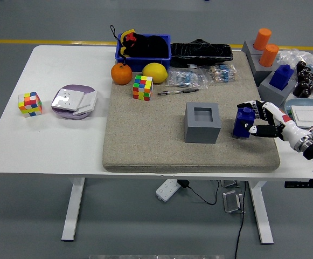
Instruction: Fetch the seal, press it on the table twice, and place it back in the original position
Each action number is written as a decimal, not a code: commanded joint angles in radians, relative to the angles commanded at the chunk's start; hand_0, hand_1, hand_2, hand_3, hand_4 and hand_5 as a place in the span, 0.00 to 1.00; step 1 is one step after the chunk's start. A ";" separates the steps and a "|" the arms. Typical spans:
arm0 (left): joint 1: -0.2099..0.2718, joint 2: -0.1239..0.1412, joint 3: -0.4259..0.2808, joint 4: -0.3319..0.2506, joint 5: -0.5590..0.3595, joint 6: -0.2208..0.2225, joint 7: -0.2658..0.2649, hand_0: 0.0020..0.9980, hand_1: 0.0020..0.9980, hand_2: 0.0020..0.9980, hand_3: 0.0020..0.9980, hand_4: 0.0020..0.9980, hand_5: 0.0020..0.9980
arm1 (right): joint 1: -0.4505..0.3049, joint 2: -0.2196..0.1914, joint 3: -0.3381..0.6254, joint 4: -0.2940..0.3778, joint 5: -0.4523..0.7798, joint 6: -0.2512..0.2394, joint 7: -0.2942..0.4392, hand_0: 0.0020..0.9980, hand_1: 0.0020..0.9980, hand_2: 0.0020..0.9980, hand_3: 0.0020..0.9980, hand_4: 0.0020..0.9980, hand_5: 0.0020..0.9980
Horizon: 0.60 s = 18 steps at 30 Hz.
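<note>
Right hand (262, 122) wrapped around the blue seal (243, 123), fingers (255, 104) curled over the top and thumb low on the side, reaching in from 3 o'clock

Seal upright, base on or just above the beige mat (145, 140) (cannot tell which), just beside the grey square holder (202, 122), at its 3 o'clock; holder recess open and bare

Second blue seal (282, 76) seated in a grey block at 1 o'clock of the hand, two orange cylinders (266, 47) beyond it

Pen (178, 91) and colour cube (143, 87) at 11 o'clock of the holder, orange (122, 74) and lemon (155, 73) just past them, blue basket (144, 47) at the mat's far edge

On the bare white desk (54, 145), at the mat's 9 o'clock: another colour cube (29, 103) beside a purple plate (74, 101)
</note>
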 joint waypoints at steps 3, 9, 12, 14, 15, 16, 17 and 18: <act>0.000 -0.003 -0.001 -0.001 -0.001 0.000 0.000 0.82 0.83 0.80 0.86 0.86 0.47 | -0.002 0.002 -0.015 -0.014 0.004 -0.003 0.001 0.56 0.49 0.52 0.70 0.45 0.00; -0.002 -0.005 -0.002 -0.001 -0.001 -0.001 0.000 0.82 0.83 0.80 0.86 0.86 0.47 | -0.005 0.005 -0.019 -0.017 0.010 -0.006 -0.001 0.56 0.49 0.52 0.70 0.45 0.00; -0.002 -0.004 -0.003 0.000 0.000 -0.001 0.000 0.82 0.83 0.80 0.86 0.86 0.47 | -0.005 0.005 -0.017 -0.016 0.011 -0.007 -0.001 0.56 0.49 0.52 0.70 0.45 0.00; -0.002 -0.004 -0.003 0.000 0.000 -0.001 0.000 0.82 0.83 0.80 0.86 0.86 0.47 | -0.006 0.004 -0.016 -0.012 0.012 -0.007 -0.001 0.56 0.49 0.52 0.70 0.45 0.00; -0.002 -0.004 -0.003 0.000 0.000 -0.001 0.000 0.82 0.83 0.80 0.86 0.86 0.47 | -0.006 0.003 -0.015 -0.010 0.012 -0.006 -0.002 0.56 0.49 0.52 0.70 0.45 0.00; -0.001 -0.005 -0.004 0.000 0.000 -0.001 0.000 0.82 0.83 0.80 0.86 0.86 0.47 | -0.007 0.003 -0.010 -0.004 0.010 -0.005 -0.003 0.56 0.49 0.52 0.70 0.45 0.00; -0.001 -0.005 -0.005 0.000 0.000 -0.001 0.000 0.82 0.83 0.80 0.86 0.86 0.47 | -0.009 0.003 -0.003 0.004 0.009 -0.003 -0.005 0.56 0.49 0.52 0.70 0.45 0.00; -0.001 -0.005 -0.005 -0.001 0.000 -0.001 0.000 0.82 0.83 0.80 0.86 0.86 0.47 | -0.011 0.002 0.002 0.012 0.009 -0.002 -0.006 0.56 0.49 0.52 0.70 0.45 0.00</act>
